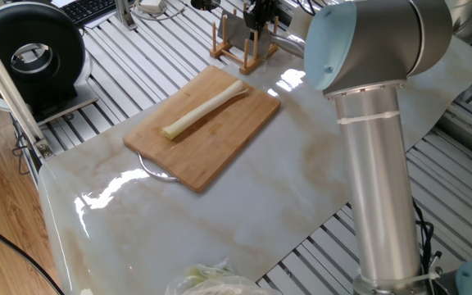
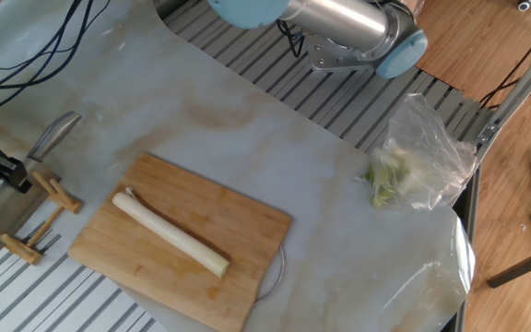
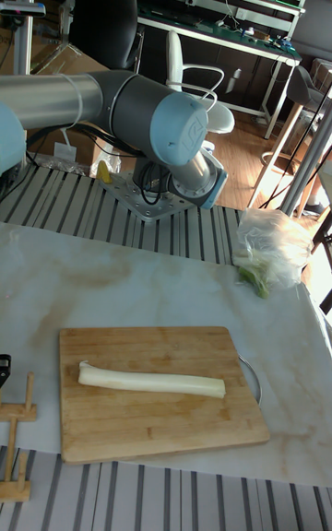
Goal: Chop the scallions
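The gripper (image 1: 256,12) hangs right over the wooden rack (image 1: 240,49) at the back edge of the table. It is only a dark shape at the frame edge, so I cannot tell whether its jaws are spread or clamped, or whether they hold anything.

First hazard, right under it: that rack is light and stands free. A pull that isn't straight up could tip it or drag it along.

Just beside the gripper is the curved metal handle of a knife standing in the rack. A low sweep could clip it.

Moving out from the gripper, there's the bamboo cutting board (image 1: 220,147), with its metal loop handle sticking out from the far edge.

On the board lies the scallion (image 1: 203,108), whole and uncut, lengthwise down the middle, leaf end nearer the gripper. It's round and smooth and nothing holds it, so a blade landing off-centre could roll it aside, and the cut would come out slanted or miss.

Farthest from the gripper is the plastic bag of leafy greens (image 2: 413,161), well apart from the board, close to the arm's base (image 2: 358,41). It's the wrong vegetable, and a wide elbow swing might brush it.
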Available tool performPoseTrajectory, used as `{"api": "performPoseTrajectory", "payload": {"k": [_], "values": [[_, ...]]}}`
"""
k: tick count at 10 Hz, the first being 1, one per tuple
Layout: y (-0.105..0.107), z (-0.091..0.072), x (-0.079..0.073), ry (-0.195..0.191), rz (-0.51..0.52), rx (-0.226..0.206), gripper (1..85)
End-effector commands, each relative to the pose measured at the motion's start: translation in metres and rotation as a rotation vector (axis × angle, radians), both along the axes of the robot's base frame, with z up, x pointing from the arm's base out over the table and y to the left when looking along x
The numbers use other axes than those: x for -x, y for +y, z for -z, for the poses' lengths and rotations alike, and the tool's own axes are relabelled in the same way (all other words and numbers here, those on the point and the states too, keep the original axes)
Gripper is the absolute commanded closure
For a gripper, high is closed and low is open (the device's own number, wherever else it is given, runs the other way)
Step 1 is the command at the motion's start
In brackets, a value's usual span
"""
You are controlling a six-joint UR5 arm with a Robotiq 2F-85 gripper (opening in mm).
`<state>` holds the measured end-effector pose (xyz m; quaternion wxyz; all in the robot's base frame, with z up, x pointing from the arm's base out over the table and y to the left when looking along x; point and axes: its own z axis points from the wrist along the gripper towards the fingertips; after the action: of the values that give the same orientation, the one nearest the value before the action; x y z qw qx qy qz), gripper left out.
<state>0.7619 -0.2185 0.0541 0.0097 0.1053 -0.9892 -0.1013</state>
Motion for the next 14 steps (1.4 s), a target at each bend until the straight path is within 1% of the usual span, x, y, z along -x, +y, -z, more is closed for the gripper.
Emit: {"api": "performPoseTrajectory", "payload": {"k": [1, 3, 4, 5, 8, 10, 11, 12, 13, 14], "values": [[0.003, -0.002, -0.003, -0.010, 0.015, -0.012, 66.7], [0.003, -0.003, -0.002, -0.006, 0.027, -0.009, 76.3], [0.002, -0.004, -0.002, -0.003, 0.034, 0.004, 79.0], [0.003, -0.007, -0.002, 0.001, 0.041, 0.009, 84.3], [0.005, -0.011, -0.004, -0.002, 0.049, 0.014, 84.3], [0.005, -0.017, -0.003, -0.002, 0.046, 0.017, 84.3], [0.002, -0.020, -0.004, -0.015, 0.039, 0.030, 84.3], [-0.004, -0.023, -0.010, -0.041, 0.032, 0.055, 84.3], [-0.006, -0.026, -0.013, -0.051, 0.029, 0.071, 84.3], [-0.012, -0.030, -0.018, -0.072, 0.019, 0.101, 84.3]]}}
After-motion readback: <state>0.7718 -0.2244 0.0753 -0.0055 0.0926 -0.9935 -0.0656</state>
